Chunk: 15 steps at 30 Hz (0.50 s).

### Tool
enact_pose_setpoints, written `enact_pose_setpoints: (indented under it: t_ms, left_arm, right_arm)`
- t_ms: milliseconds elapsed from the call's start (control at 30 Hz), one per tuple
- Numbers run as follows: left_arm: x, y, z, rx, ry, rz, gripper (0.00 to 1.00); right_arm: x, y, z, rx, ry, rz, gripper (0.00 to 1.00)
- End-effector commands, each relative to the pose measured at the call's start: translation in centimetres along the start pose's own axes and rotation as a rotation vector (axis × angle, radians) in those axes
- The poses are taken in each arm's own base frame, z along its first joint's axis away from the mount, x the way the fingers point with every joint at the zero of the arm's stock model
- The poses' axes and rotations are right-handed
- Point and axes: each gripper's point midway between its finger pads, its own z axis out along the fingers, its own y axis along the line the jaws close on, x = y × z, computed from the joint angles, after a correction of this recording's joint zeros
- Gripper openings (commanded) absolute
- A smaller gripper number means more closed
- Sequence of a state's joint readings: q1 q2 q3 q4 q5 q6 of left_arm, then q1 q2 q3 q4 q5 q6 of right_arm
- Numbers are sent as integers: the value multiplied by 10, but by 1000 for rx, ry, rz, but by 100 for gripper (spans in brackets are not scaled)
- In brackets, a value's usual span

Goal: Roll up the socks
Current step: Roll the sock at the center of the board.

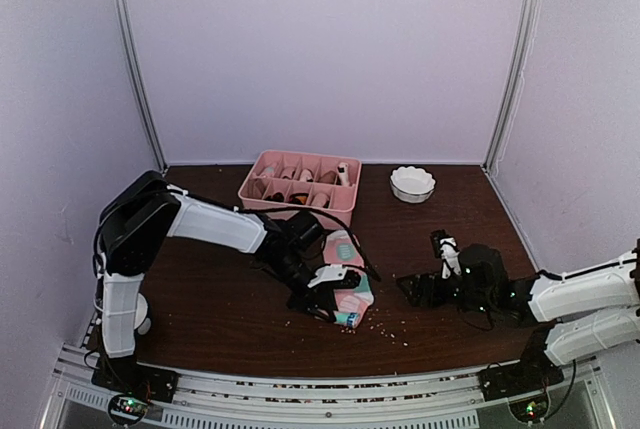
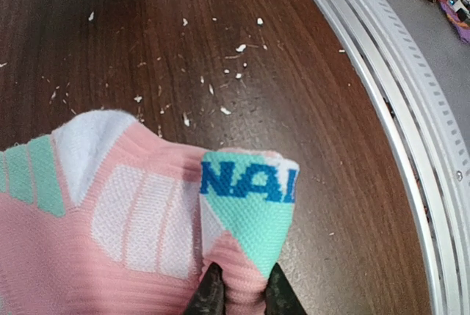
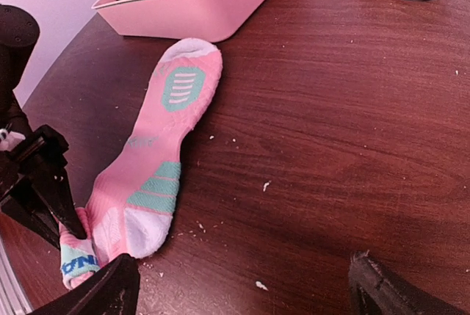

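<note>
Along the bottom edge of the overhead view a metal rail point(image 1: 330, 394) carries both arm bases, and the dark wooden table point(image 1: 220, 289) begins just beyond it. The left gripper point(image 2: 244, 297) sits low of centre in the overhead view. Its jaws are clenched on the teal cuff of the pink sock point(image 1: 358, 294), and the left wrist view shows the cuff fabric bunched and lifted between the two dark fingers point(image 2: 211, 293), with blue lettering on it. The right gripper point(image 3: 242, 271) is at the lower right of the overhead view, well apart from the sock. Its jaws are released and spread wide, with only bare table between them, grasping nothing. Pale crumbs point(image 1: 385, 327) are scattered on the wood beside the cuff end and toward the rail. From the held cuff the sock runs away from the arms, flat on the table. Its heel and white patch are near the gripper, a teal patch marks the sole, and the white toe points toward the upper centre. The toe ends near a pink divided tray point(image 1: 300, 184) but does not touch it. The small items in the tray's compartments are too small to identify. To the right of the tray, at the far edge of the table, stands a white scalloped bowl point(image 1: 412, 184).
</note>
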<state>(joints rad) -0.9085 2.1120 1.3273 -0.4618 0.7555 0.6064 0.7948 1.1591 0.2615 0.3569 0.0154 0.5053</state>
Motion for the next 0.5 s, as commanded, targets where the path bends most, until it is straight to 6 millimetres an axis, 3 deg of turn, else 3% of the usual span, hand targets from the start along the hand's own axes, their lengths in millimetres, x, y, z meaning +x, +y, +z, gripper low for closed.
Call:
enact_pose_setpoints:
  t_ms: [0,67,133,267,467]
  left_arm:
    - [65,-28,21,138,204,-257,18]
    - [64,-28,22,157,213,-281,18]
    - [64,-28,23,167,224,-299,18]
    - [68,-24,24,173,266,-328,18]
    - [70,-22,23,173,295,-339,18]
  right_arm:
    - [-3,28,-11,-128,-73,-129,100]
    - [17,61,-20,-222,-68,-322,100]
    - [36,81,-24,-260,-37,-510,100]
    - [61,109,-24,-299,30,-759,98]
    - [71,131,-2,-253,64,-967,80]
